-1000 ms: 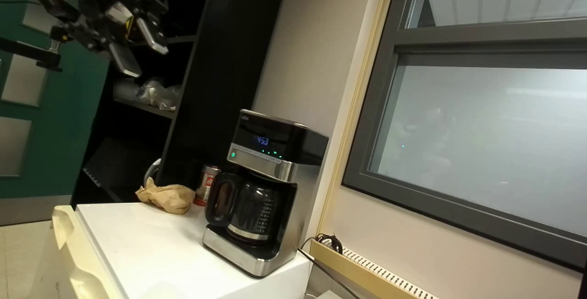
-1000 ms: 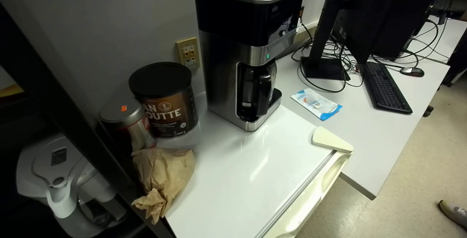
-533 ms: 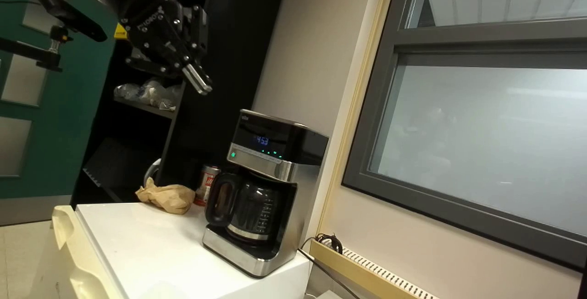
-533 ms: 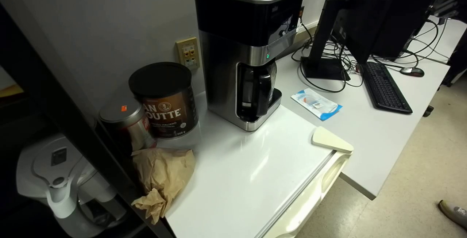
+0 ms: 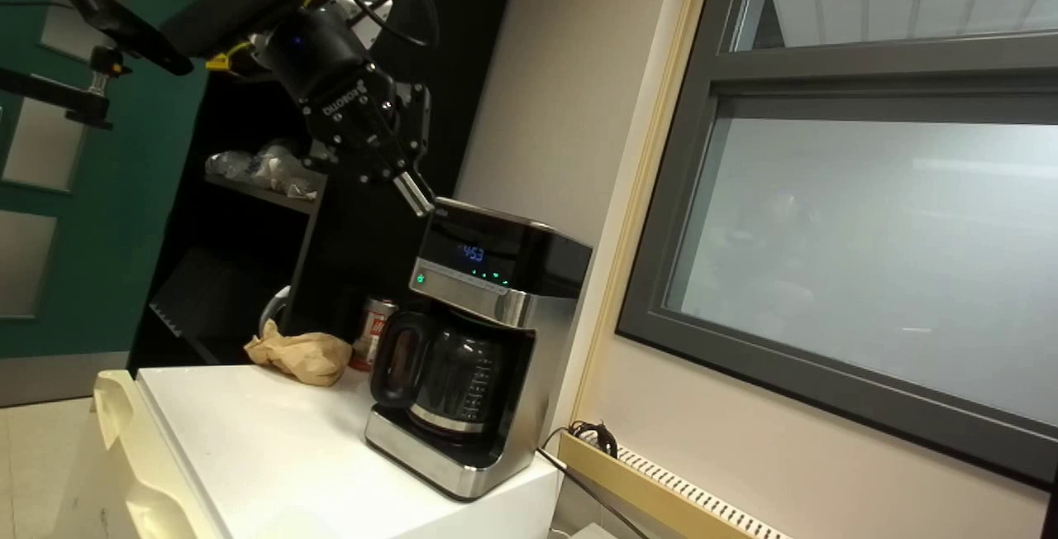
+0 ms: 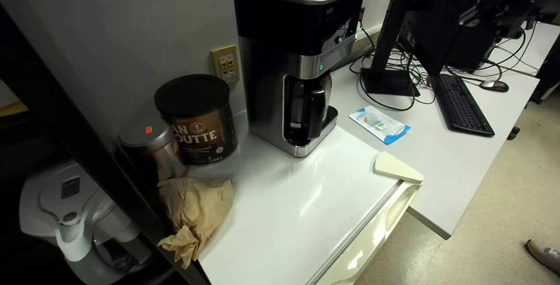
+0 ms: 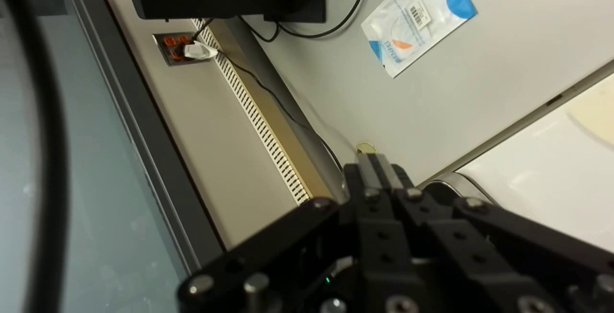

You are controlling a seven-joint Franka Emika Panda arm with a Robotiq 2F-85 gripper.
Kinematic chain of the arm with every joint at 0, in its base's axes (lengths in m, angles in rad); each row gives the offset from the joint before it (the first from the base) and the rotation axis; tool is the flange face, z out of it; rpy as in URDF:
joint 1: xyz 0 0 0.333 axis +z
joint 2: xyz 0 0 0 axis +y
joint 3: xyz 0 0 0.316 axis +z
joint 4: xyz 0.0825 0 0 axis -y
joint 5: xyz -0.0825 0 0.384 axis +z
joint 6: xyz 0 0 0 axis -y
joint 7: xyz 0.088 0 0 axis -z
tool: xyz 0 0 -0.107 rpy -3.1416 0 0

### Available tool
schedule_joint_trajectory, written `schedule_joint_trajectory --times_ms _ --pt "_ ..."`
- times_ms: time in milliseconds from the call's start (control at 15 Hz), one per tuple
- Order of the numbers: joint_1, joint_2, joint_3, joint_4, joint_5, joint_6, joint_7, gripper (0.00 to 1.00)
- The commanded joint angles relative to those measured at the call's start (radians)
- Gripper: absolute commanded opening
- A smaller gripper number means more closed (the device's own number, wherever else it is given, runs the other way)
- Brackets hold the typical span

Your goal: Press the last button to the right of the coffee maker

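Jaws prob. nr coffeemaker (image 5: 479, 349) edge (closed)

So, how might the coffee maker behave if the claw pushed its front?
The coffee maker might rock slightly if pushed at the control strip, since it is tall and that strip sits high. It could also slide: the white top looks glossy. Its carafe looks like glass, so probably fragile.

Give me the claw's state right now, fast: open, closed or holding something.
Claw: closed, with nothing visible held in it.
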Motion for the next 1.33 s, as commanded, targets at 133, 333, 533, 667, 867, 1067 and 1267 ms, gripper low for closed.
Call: schedule_joint_trajectory --times_ms 133,333,533,667,867,1067,1267 --pt "0.014 0.151 -0.031 0.167 -0.007 0.036 -0.067 0.02" --pt "0.016 0.218 -0.034 0.241 0.01 0.037 -0.102 0.02" --pt "0.019 0.278 -0.035 0.306 0.025 0.034 -0.138 0.02" --pt "0.021 0.317 -0.035 0.35 0.039 0.03 -0.166 0.02" --pt "0.026 0.373 -0.035 0.415 0.063 0.023 -0.206 0.02" --pt "0.034 0.418 -0.039 0.473 0.089 0.02 -0.24 0.02" --pt "0.042 0.459 -0.043 0.531 0.121 0.015 -0.274 0.02"
